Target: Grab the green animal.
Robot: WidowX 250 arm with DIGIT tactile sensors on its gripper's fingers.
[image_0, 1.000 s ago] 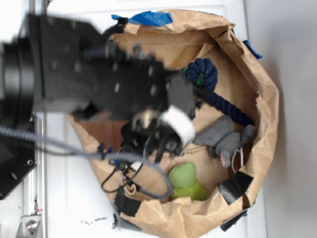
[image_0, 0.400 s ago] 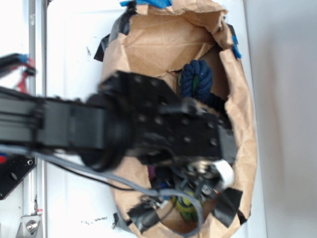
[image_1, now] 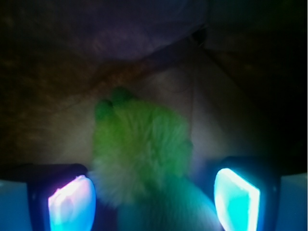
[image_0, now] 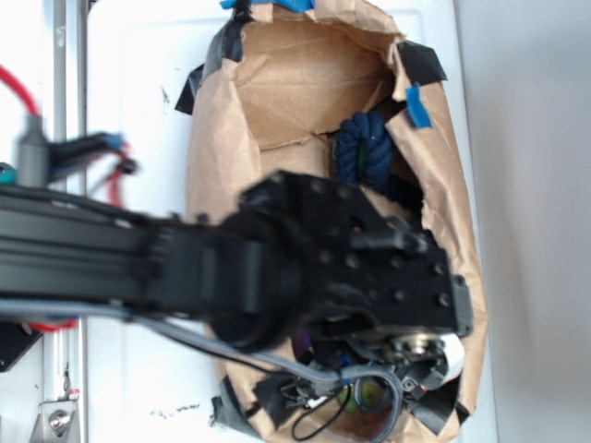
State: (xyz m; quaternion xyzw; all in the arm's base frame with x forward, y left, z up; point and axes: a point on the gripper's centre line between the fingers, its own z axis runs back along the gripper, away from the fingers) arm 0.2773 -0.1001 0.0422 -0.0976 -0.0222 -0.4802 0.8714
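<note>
The green animal (image_1: 139, 154) fills the lower middle of the wrist view, a fuzzy lime-green plush lying on the brown paper floor of the bag. My gripper (image_1: 154, 202) is open, with one glowing fingertip on each side of the plush; the left one is close to it and a gap shows on the right. In the exterior view my black arm and gripper (image_0: 388, 369) reach down into the near end of the paper bag (image_0: 277, 83). Only a sliver of the green animal (image_0: 355, 397) shows under them.
A navy rope knot (image_0: 367, 152) with a darker green piece lies at the far end of the bag. The bag's tall crumpled walls, patched with black and blue tape, close in around the gripper. Cables hang at the bag's near rim. The grey plush is hidden.
The arm has swung from the bag's left side down to its near end. The gripper has dropped into the bag over the green animal, which the arm now mostly hides.
</note>
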